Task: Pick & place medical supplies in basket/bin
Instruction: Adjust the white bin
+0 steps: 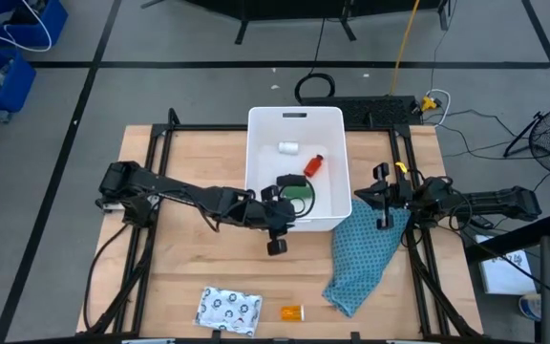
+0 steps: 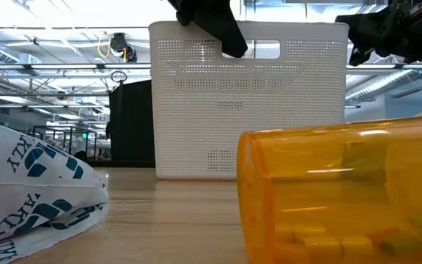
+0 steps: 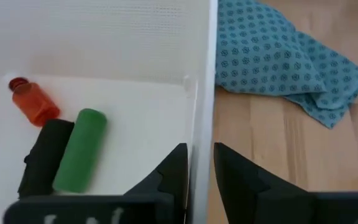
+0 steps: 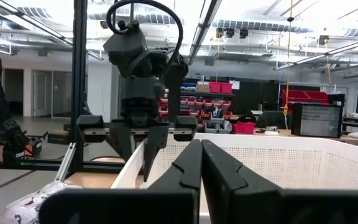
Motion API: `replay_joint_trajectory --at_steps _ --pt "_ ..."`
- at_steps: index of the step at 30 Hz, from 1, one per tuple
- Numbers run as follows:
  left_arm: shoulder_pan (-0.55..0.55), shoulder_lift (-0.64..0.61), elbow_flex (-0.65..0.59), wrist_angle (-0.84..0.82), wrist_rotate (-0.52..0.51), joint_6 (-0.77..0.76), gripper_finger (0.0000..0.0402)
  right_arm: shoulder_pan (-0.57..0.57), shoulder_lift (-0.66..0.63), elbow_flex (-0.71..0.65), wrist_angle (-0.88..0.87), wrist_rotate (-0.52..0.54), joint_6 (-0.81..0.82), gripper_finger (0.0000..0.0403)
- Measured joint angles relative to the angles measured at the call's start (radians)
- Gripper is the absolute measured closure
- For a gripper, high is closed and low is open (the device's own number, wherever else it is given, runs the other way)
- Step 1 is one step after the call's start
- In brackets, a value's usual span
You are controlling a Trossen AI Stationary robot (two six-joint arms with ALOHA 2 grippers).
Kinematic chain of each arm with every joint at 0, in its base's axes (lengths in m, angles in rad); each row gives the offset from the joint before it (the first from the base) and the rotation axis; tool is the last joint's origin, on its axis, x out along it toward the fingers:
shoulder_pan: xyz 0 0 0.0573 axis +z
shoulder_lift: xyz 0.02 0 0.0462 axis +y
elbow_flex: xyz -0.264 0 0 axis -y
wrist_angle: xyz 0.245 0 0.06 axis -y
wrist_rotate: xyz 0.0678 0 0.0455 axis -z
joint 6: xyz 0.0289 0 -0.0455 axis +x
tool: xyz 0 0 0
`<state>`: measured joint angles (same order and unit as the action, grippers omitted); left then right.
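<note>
The white bin [image 1: 294, 122] stands mid-table. In it lie a red bottle [image 3: 33, 102], a black block [image 3: 45, 158], a green block [image 3: 79, 149] and a small white piece [image 1: 287, 147]. My left gripper [image 3: 201, 155] sits at the bin's near wall, one finger inside and one outside; it also shows in the high view [image 1: 292, 220]. My right gripper [image 1: 382, 199] is shut and empty above the upper end of the teal cloth [image 1: 366, 253], right of the bin. The silvery packet [image 1: 227, 310] and the orange vial [image 1: 292, 312] lie flat near the table's near edge. My left gripper has the bin's near wall [image 3: 202, 134] between its two fingers, one finger inside the bin and one outside. The fingers come from above and the left, slanting down, and lie across the wall's rim. The bin stands flat on the table.
The teal cloth lies crumpled from the bin's right side toward the near edge. The table's dark frame rails run along its left and right sides. In the low view the vial [image 2: 343, 198] and packet [image 2: 35, 191] lie close in front of the bin [image 2: 247, 103].
</note>
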<state>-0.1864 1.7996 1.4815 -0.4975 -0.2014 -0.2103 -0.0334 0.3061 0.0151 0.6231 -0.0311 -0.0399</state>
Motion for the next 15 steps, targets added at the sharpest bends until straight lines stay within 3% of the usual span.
replay_joint_trajectory --at_steps 3,6,15 --pt "-0.002 -0.001 -0.001 0.014 0.01 0.022 0.0307 0.0 0.0 0.0 0.0 0.0 -0.001 0.0403" --pt "-0.004 -0.001 -0.002 0.02 0.021 0.044 0.0269 0.0 0.0 0.0 0.0 0.0 -0.001 0.0403" --pt "-0.005 0.004 0.042 -0.036 0.022 0.08 0.0093 0.0 0.0 0.0 0.0 0.0 -0.002 0.0403"
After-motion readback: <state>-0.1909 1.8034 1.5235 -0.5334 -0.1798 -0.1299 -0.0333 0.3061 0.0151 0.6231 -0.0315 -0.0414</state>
